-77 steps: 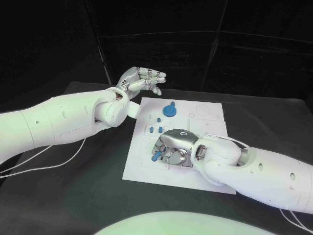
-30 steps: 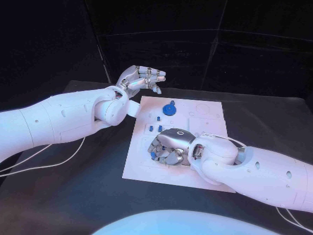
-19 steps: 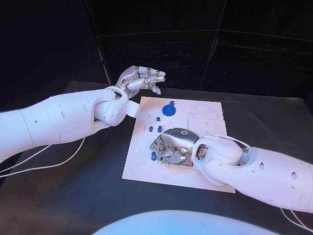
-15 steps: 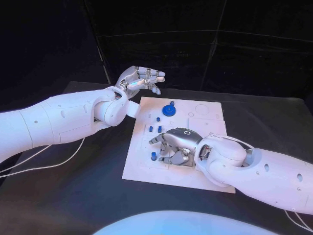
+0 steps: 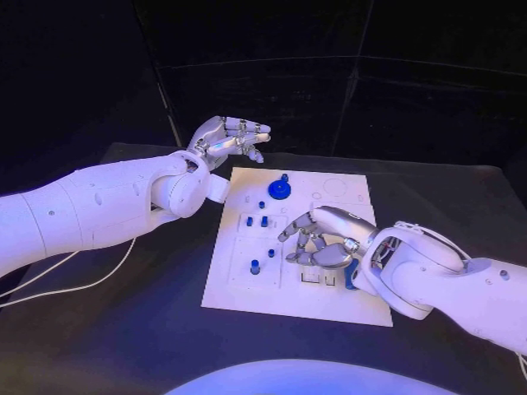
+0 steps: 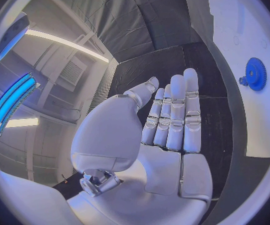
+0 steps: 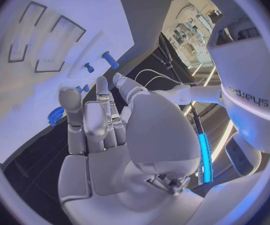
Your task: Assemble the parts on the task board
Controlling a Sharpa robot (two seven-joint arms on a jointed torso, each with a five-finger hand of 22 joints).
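Your task board [image 5: 335,284] lies flat in the middle of the black table [image 5: 121,329]. Your right hand [image 5: 320,239] hovers over the board's centre, fingers spread and curved downward, with nothing in its grasp. Your left hand [image 5: 226,138] is raised off the board's far left corner, above the table's far edge, fingers straight and side by side, holding nothing. On the board, a blue gear [image 5: 279,189] sits near the far edge. Two small blue pegs [image 5: 257,221] stand side by side left of your right hand, with a smaller blue piece [image 5: 261,205] just beyond them. Another blue peg [image 5: 254,267] stands nearer you on the board's left side, apart from the fingers.
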